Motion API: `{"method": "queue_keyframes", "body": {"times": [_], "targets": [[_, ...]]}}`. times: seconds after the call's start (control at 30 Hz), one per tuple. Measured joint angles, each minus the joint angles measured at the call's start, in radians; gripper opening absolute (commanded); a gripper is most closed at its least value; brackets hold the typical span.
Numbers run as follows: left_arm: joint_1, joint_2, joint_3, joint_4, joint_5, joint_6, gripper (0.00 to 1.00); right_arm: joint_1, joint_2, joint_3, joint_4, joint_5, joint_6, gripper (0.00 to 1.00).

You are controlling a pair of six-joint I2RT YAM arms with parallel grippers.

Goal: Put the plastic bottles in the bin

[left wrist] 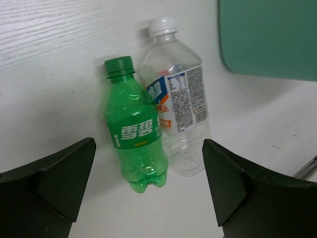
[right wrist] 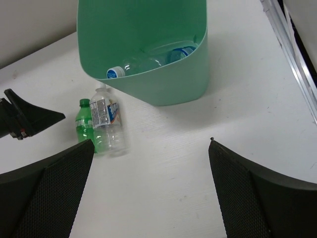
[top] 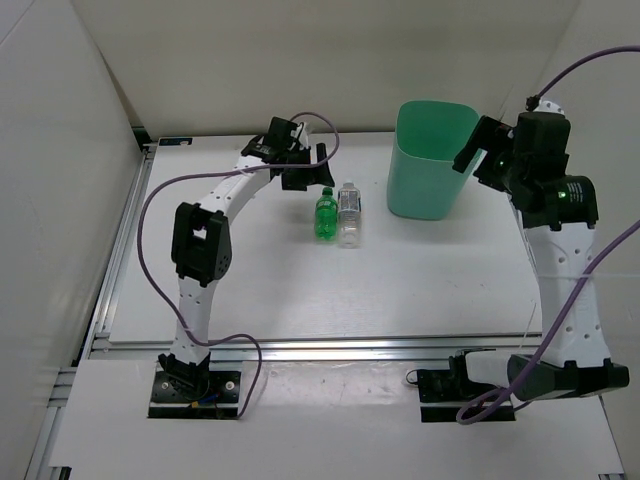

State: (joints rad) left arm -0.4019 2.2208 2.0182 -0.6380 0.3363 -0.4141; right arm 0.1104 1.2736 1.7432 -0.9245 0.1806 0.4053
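A translucent green bottle [top: 325, 215] and a clear bottle with a white label [top: 348, 213] lie side by side on the table, touching, caps toward the back. My left gripper [top: 314, 171] is open and empty just behind their caps. In the left wrist view the green bottle [left wrist: 136, 134] and the clear bottle [left wrist: 176, 99] lie between and beyond my open fingers [left wrist: 57, 181]. The mint-green bin [top: 430, 160] stands at the back right. My right gripper [top: 478, 150] is open and empty beside the bin's right rim. Inside the bin [right wrist: 163, 89] lie a clear bottle [right wrist: 138, 64] and a blue-labelled bottle [right wrist: 181, 51].
The table's aluminium rail [top: 330, 348] runs along the near edge and another rail [top: 120, 240] along the left. White walls enclose the back and sides. A purple cable [top: 160, 215] loops beside the left arm. The left gripper's finger [right wrist: 29, 116] shows in the right wrist view.
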Motion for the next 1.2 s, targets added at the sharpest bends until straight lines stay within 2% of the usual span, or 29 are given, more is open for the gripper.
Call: {"method": "queue_keyframes", "body": {"times": [0.2, 0.67, 0.73, 0.8, 0.87, 1.0, 1.07, 1.2], "targets": [[0.001, 0.089, 0.056, -0.048, -0.015, 0.062, 1.00, 0.000, -0.080, -0.060, 0.004, 0.047, -0.021, 1.00], [0.035, 0.247, 0.131, -0.087, 0.051, 0.085, 1.00, 0.000, -0.049, -0.060, 0.008, 0.080, -0.049, 1.00], [0.037, 0.254, 0.139, -0.086, 0.061, 0.085, 0.95, 0.000, -0.049, -0.060, 0.008, 0.082, -0.050, 1.00], [0.037, 0.257, 0.140, -0.086, 0.068, 0.086, 0.71, 0.000, -0.049, -0.063, 0.008, 0.087, -0.050, 1.00], [0.036, 0.261, 0.139, -0.089, 0.072, 0.083, 0.57, 0.000, -0.049, -0.064, 0.007, 0.100, -0.047, 1.00], [0.038, 0.261, 0.136, -0.087, 0.074, 0.076, 0.55, 0.000, -0.034, -0.064, 0.007, 0.124, -0.034, 1.00], [0.040, 0.260, 0.129, -0.087, 0.075, 0.066, 0.48, 0.000, -0.012, -0.057, 0.005, 0.128, -0.022, 1.00], [0.049, 0.257, 0.122, -0.085, 0.076, 0.039, 0.41, 0.000, 0.026, -0.049, 0.005, 0.132, -0.009, 1.00]]}}
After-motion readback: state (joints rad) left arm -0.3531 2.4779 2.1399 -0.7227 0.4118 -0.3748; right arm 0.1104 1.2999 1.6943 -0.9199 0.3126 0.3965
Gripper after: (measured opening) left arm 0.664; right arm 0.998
